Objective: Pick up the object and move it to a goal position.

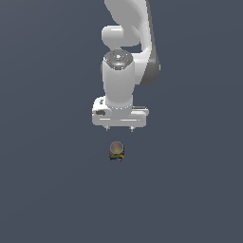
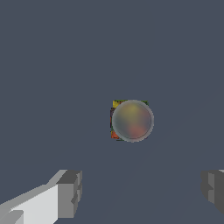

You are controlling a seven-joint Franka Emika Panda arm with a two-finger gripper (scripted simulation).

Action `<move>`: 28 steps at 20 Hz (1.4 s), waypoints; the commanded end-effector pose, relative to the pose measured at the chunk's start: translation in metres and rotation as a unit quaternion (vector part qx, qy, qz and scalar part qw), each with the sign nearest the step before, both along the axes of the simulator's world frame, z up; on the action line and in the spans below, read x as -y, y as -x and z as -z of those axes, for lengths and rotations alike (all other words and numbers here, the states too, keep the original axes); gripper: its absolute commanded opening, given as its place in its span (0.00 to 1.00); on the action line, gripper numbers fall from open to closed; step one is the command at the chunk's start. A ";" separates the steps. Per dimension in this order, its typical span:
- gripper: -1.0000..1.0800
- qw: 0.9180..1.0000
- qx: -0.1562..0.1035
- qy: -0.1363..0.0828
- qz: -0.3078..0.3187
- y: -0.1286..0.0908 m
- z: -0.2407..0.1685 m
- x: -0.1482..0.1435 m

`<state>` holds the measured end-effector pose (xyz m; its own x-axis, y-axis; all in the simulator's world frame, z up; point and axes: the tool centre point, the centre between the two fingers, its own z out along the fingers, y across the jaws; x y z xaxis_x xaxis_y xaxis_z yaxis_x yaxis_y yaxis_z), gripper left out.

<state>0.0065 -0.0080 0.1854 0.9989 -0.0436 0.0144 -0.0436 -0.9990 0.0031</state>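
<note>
The object is a small square-cornered block [image 1: 116, 151] with a pale see-through round shape over its top and a green, yellow and red surface, standing upright on the flat grey floor. In the wrist view the block [image 2: 131, 120] is seen from straight above. My white gripper [image 1: 119, 128] hangs pointing down, above the block and clear of it. Its two fingers [image 2: 70, 192] stand wide apart, open and empty, in the wrist view, and the block lies beyond the gap between them, not inside it.
The white arm [image 1: 128, 38] rises behind the gripper to the top of the exterior view. A plain dark grey floor [image 1: 47, 190] surrounds the block.
</note>
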 end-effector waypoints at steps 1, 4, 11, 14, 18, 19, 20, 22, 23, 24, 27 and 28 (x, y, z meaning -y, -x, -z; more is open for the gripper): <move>0.96 1.000 0.000 0.000 0.000 0.000 0.000 0.000; 0.96 1.000 0.001 0.000 -0.006 0.000 0.000 -0.002; 0.96 0.999 0.004 0.003 -0.040 0.001 -0.003 -0.017; 0.96 0.999 0.004 0.003 -0.041 0.001 -0.004 -0.018; 0.96 0.999 0.003 0.002 -0.036 -0.002 0.001 -0.015; 0.96 0.999 0.003 0.002 -0.034 -0.003 0.003 -0.014; 0.96 0.999 0.003 0.002 -0.033 -0.004 0.006 -0.013; 0.96 1.000 0.002 0.001 -0.028 -0.008 0.012 -0.011; 0.96 1.000 0.001 0.001 -0.025 -0.010 0.016 -0.009; 0.96 1.000 0.000 0.001 -0.022 -0.012 0.021 -0.008; 0.96 1.000 -0.002 0.000 -0.010 -0.019 0.037 -0.001; 0.96 1.000 -0.003 -0.001 -0.006 -0.022 0.043 0.001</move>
<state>0.0247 -0.0053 0.1513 0.9997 -0.0196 0.0120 -0.0197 -0.9998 0.0027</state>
